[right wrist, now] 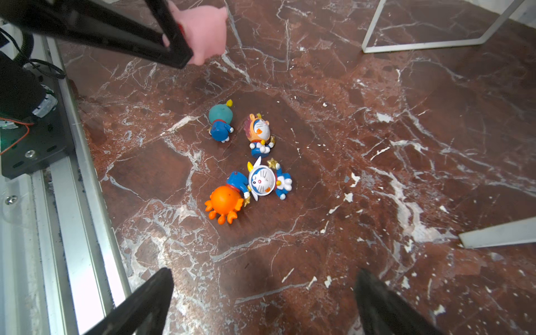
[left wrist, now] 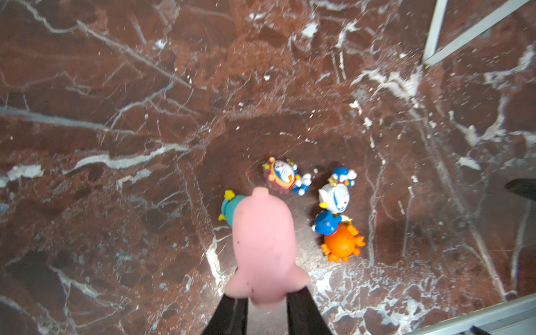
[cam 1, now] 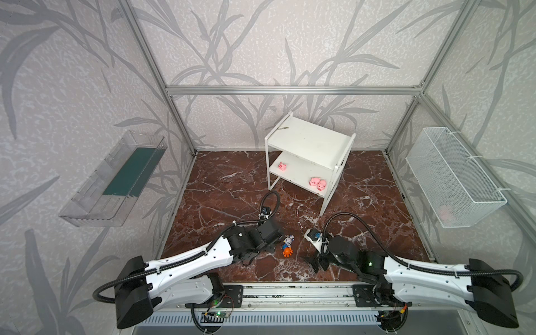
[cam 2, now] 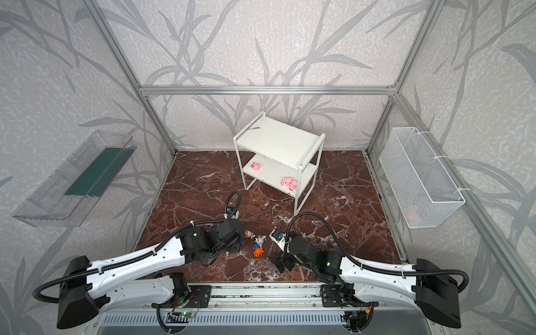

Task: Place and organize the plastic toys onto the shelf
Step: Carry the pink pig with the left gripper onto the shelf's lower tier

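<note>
Left tool (left wrist: 266,297) pinches a round pink plastic pig (left wrist: 262,246); right tool (right wrist: 264,274) hangs spread beside blue-white plastic figurines (right wrist: 261,179).

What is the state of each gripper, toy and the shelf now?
left gripper: shut on held pig
held pig: clamped
right gripper: open, empty
shelf: upright
lone pig: on lower board
pig pair: on lower board, touching
teal figurine: lying on floor
brown figurine: lying
white figurine: lying
orange figurine: lying
</note>
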You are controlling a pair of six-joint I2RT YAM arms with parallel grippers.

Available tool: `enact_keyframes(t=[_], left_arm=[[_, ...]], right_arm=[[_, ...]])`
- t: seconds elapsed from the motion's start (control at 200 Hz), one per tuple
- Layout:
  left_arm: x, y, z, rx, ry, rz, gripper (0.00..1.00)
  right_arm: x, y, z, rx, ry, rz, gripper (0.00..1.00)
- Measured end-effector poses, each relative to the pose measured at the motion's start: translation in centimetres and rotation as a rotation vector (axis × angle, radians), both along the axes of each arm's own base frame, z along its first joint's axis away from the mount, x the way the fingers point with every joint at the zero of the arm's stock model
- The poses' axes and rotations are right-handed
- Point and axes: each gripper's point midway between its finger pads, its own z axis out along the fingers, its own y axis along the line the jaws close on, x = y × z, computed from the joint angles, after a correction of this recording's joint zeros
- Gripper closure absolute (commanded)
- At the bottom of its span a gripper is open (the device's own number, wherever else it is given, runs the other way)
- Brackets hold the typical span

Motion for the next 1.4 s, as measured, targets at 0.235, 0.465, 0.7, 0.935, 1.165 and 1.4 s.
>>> enact_keyframes(t=[0.235,0.465,0.7,0.935,1.165,1.4], left_arm=[[5.0,-3.5,4.3,-0.058,-0.098,-0.097,0.76],[9.6,-7.1,6.4,-0.093,-0.157,-0.179,0.76],[13.7,-10.8,7.6,-0.112,-0.206,-0.255,0.78],[15.6,-11.5,7.7,-0.116,-0.244,-0.266,0.78],[16.6,-12.2,7.9,-0.136,-0.276,-0.274,0.78],[17.3,-12.8,8.4,-0.16,-0.314,-0.272,0.78]], right_arm=[[0.5,-2.0,3.0,0.053,-0.076,-0.063,0.03],[0.9,-4.4,5.6,0.102,-0.145,-0.132,0.03],[1.5,-6.7,6.2,0.091,-0.185,-0.217,0.03],[1.6,-8.3,6.4,0.094,-0.193,-0.273,0.03],[1.7,-8.8,6.1,0.083,-0.184,-0.289,0.03],[1.7,-8.7,5.7,0.065,-0.179,-0.288,0.03]])
